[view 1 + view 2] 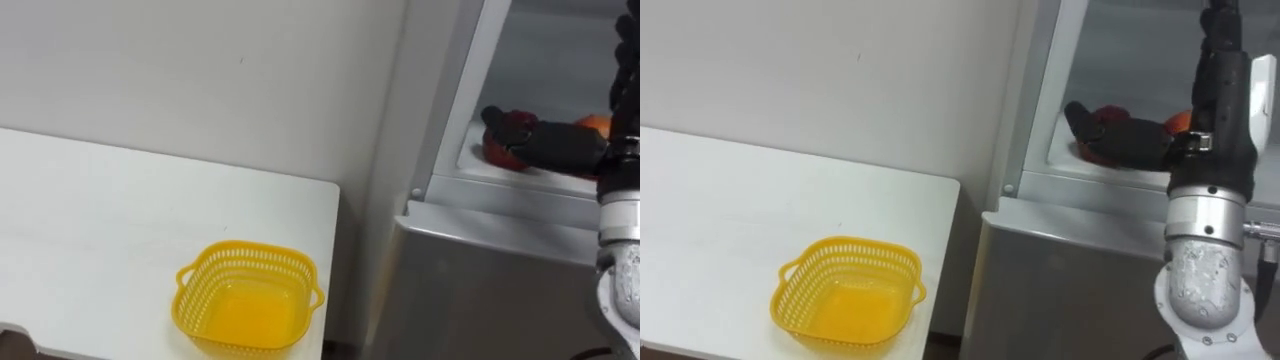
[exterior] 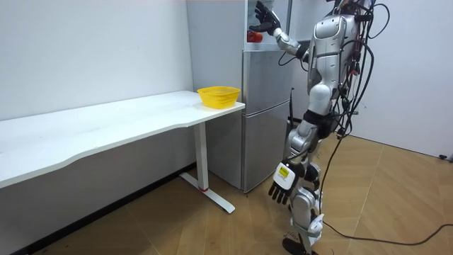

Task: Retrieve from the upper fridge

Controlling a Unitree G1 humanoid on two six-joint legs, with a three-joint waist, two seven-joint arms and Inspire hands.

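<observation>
My right hand point(image 1: 548, 143) is held upright, thumb stretched out to the left, at the front edge of the upper fridge point(image 1: 545, 60) shelf. Its fingers are spread and, as far as I can tell, clamped on nothing. The red fruit point(image 1: 500, 155) sits on the shelf, behind my thumb. An orange fruit point(image 1: 596, 124) lies behind my wrist. My left hand point(image 2: 282, 190) hangs loose.

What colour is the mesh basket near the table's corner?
Yellow all over, rim and lattice walls alike: the basket shows best in the left eye view.
</observation>
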